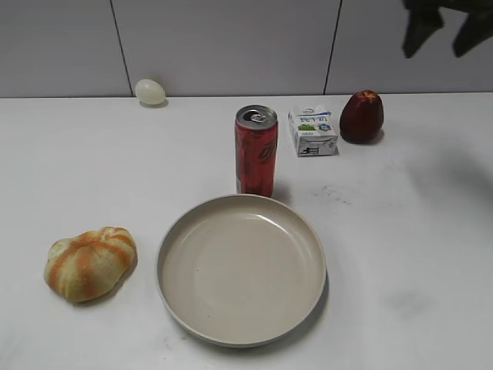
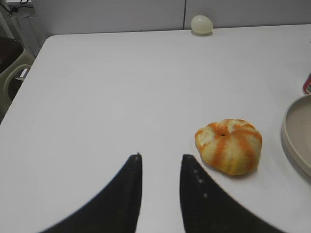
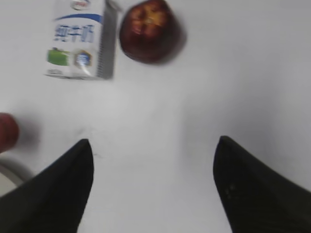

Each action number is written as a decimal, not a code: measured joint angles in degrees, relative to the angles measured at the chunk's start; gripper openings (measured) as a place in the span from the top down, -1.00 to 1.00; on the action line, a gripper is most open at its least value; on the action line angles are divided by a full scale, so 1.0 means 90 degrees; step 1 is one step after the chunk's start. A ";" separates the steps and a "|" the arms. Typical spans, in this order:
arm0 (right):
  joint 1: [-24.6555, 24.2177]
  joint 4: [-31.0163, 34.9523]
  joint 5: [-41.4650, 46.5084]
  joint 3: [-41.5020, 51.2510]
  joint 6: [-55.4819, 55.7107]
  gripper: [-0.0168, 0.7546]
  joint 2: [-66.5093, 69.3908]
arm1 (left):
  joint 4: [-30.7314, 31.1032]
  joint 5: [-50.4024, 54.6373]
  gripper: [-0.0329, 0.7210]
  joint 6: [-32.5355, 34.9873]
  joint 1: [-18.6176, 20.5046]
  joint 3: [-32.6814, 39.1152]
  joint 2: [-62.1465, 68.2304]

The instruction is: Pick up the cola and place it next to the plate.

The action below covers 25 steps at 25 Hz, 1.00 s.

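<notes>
Two black, tapering fingers are seen on the left gripper (image 2: 159, 156), each curved to a narrow tip; a few pale specks are dotted along the inner edge of the finger on the right of the wrist view. The right gripper (image 3: 153, 141) is formed of two matt black, wedge-shaped fingers narrowing to blunt points. In the exterior view, only two dark, blurred finger shapes (image 1: 423, 27) are shown.
</notes>
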 joint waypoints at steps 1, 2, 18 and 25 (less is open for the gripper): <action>-0.0168 -0.0006 0.0007 0.0209 0.0000 -0.58 -0.0163 | 0.0000 0.0000 0.34 0.0000 0.0000 0.0000 0.0000; -0.0295 -0.0013 0.0007 0.0384 0.0000 -0.56 -0.0321 | 0.0000 0.0000 0.34 0.0000 0.0000 0.0000 0.0000; -0.0450 0.0118 -0.0112 0.6564 -0.0056 -0.50 -0.4885 | 0.0000 0.0000 0.34 0.0000 0.0000 0.0000 0.0000; -0.0450 0.0118 -0.1035 0.8334 -0.0056 -0.50 -0.7583 | 0.0000 0.0000 0.34 0.0000 0.0000 0.0000 0.0000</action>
